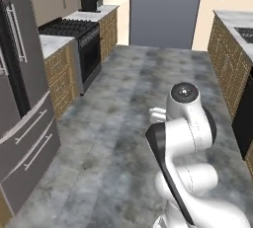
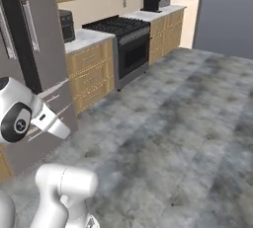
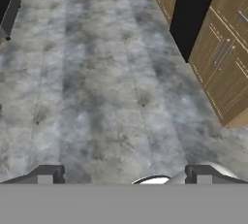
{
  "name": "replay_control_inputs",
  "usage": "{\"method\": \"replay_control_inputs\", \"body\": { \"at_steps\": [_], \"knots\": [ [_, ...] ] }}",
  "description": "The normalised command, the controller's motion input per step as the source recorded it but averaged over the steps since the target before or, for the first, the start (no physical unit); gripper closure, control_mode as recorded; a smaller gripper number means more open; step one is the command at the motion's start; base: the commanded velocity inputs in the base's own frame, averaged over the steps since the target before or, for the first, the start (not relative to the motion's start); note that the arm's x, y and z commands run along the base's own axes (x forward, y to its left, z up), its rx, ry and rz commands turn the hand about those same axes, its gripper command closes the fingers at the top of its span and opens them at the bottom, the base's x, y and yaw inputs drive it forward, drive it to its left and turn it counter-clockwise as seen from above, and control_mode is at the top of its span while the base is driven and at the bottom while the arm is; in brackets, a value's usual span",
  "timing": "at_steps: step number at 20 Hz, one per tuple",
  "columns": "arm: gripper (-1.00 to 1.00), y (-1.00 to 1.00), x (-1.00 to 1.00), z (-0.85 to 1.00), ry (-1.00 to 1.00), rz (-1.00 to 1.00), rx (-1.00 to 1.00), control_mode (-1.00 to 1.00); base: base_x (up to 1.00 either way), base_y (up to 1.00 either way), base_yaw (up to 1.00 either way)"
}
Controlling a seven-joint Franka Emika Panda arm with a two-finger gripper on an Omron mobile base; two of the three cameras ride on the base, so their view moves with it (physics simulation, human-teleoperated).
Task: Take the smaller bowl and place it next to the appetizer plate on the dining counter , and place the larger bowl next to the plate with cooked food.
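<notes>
Grey mottled stone floor (image 1: 123, 123) runs the length of the kitchen, the biggest thing in all three views. Tall steel fridge (image 1: 22, 103) stands at the left edge of the left base view, two long drawer handles low on its front. White arm (image 1: 190, 172) folds up from the lower right of that view; in the right base view its joints sit at lower left. Wooden cabinets (image 2: 91, 76) with a pale marble surface (image 2: 86, 38) line the left wall, just beside the fridge. Black range (image 2: 126, 49) sits between two cabinet runs, oven door dark. More wooden cabinets (image 3: 225, 68) line the opposite wall, with a black appliance front (image 3: 191, 14) set among them. Small dark microwave (image 2: 150, 2) rests on the far end of the marble surface, near the wall. Gripper (image 3: 124, 175) points down at bare floor; jaws spread wide, tips well apart, nothing between them. Neither bowl, either plate, nor the dining counter can be placed from these views.
</notes>
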Motion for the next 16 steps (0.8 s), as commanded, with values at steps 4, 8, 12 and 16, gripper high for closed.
{"method": "replay_control_inputs", "body": {
  "at_steps": [4, 8, 12, 16],
  "knots": [
    [-1.00, 0.00, 0.00, 0.00, 0.00, 0.00, 0.00, 1.00, 1.00, -0.01, -0.15],
    [-1.00, 0.00, 0.00, 0.00, 0.00, 0.00, 0.00, 1.00, 1.00, -0.25, -0.05],
    [-1.00, 0.00, 0.00, 0.00, 0.00, 0.00, 0.00, 1.00, 1.00, -0.53, -0.01],
    [-1.00, 0.00, 0.00, 0.00, 0.00, 0.00, 0.00, 1.00, 1.00, -0.60, -0.13]
  ]
}}
